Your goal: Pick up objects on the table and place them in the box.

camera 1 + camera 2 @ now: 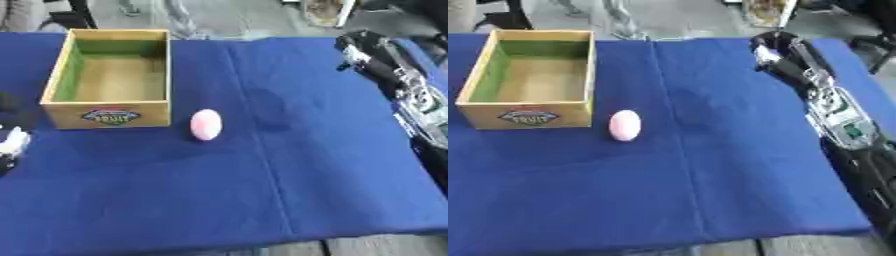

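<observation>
I see the table (710,200) under a blue cloth (332,190), with a fold line running from the near edge toward the far edge. My left hand (10,145) shows only as a sliver at the left edge of the left eye view, low down; can't tell how its fingers sit. A pink egg-shaped object (625,125) lies on the cloth just beside the box's near right corner, not touching it as far as I can tell. The box (61,70) is wooden, open-topped, green inside, with a label on its near wall, and holds nothing I can see. My right arm comes in along the right edge; the right hand (773,50) is far right, above the cloth, well apart from the pink object. Can't tell its finger state either.
</observation>
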Robot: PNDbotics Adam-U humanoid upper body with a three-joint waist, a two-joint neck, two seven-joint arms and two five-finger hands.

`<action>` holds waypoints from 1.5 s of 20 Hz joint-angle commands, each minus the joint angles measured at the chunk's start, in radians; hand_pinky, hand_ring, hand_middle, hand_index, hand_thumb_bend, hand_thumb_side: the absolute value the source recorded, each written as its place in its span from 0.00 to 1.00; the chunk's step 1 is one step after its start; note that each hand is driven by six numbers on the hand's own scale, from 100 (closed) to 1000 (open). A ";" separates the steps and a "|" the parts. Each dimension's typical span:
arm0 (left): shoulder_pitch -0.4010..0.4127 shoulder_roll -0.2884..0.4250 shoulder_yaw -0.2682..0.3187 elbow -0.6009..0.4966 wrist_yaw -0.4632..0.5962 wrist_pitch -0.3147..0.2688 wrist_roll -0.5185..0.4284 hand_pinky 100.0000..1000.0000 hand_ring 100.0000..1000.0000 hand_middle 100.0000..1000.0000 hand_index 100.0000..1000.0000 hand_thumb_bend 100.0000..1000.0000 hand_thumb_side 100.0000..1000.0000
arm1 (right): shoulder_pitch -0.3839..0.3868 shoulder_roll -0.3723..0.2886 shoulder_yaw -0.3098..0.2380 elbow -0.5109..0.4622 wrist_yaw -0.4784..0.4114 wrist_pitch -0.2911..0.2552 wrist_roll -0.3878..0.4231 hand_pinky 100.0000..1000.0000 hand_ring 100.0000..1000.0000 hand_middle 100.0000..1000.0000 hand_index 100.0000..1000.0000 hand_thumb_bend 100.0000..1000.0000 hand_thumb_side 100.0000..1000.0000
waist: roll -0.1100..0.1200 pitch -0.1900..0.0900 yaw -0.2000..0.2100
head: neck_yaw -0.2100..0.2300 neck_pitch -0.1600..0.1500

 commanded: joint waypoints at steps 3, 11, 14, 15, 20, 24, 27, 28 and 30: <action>-0.009 0.017 0.007 -0.018 0.001 0.002 0.003 0.59 0.73 0.48 0.58 0.00 0.00 | -0.011 -0.025 -0.006 -0.020 0.000 -0.001 -0.002 0.51 0.85 0.60 0.68 0.00 0.41 | 0.001 -0.014 0.001 | 0.000 0.006; -0.010 0.018 0.005 -0.020 0.003 0.016 0.035 0.59 0.73 0.48 0.50 0.00 0.04 | -0.011 -0.026 -0.006 -0.020 0.001 0.000 -0.002 0.51 0.85 0.60 0.68 0.00 0.41 | 0.001 -0.014 0.002 | 0.000 0.006; -0.011 0.019 0.004 -0.021 0.003 0.014 0.031 0.59 0.73 0.49 0.56 0.00 0.00 | -0.011 -0.028 -0.001 -0.026 0.005 -0.003 0.002 0.52 0.86 0.61 0.68 0.00 0.38 | 0.000 -0.014 0.002 | 0.000 0.006; -0.011 0.019 0.003 -0.022 0.002 0.013 0.029 0.59 0.74 0.49 0.59 0.06 0.00 | -0.012 -0.030 0.002 -0.030 0.009 -0.004 0.006 0.52 0.86 0.61 0.69 0.00 0.34 | 0.000 -0.014 0.002 | 0.000 0.006; -0.013 0.018 -0.001 -0.022 0.003 0.005 0.001 0.59 0.74 0.49 0.64 0.29 0.00 | -0.026 -0.048 0.053 -0.103 0.110 -0.098 0.134 0.55 0.86 0.63 0.71 0.00 0.16 | -0.003 -0.014 0.007 | -0.004 0.006; -0.014 0.017 -0.002 -0.021 0.004 0.000 -0.009 0.59 0.74 0.49 0.64 0.34 0.00 | -0.057 -0.053 0.101 -0.137 0.182 -0.158 0.248 0.56 0.87 0.66 0.74 0.00 0.11 | -0.003 -0.014 0.014 | -0.008 0.006; -0.014 0.017 -0.004 -0.020 0.005 -0.002 -0.013 0.59 0.74 0.49 0.65 0.35 0.00 | -0.090 -0.048 0.138 -0.146 0.221 -0.182 0.305 0.57 0.87 0.67 0.76 0.00 0.12 | -0.002 -0.014 0.019 | -0.012 0.006; -0.014 0.016 -0.004 -0.020 0.006 -0.002 -0.014 0.59 0.74 0.49 0.65 0.35 0.00 | -0.103 -0.045 0.152 -0.149 0.235 -0.189 0.322 0.57 0.88 0.68 0.76 0.00 0.12 | -0.002 -0.014 0.021 | -0.014 0.006; -0.014 0.015 -0.007 -0.020 0.006 -0.003 -0.017 0.59 0.74 0.49 0.65 0.36 0.00 | -0.130 -0.035 0.181 -0.152 0.272 -0.204 0.355 0.59 0.89 0.70 0.78 0.00 0.13 | 0.000 -0.014 0.024 | -0.018 0.006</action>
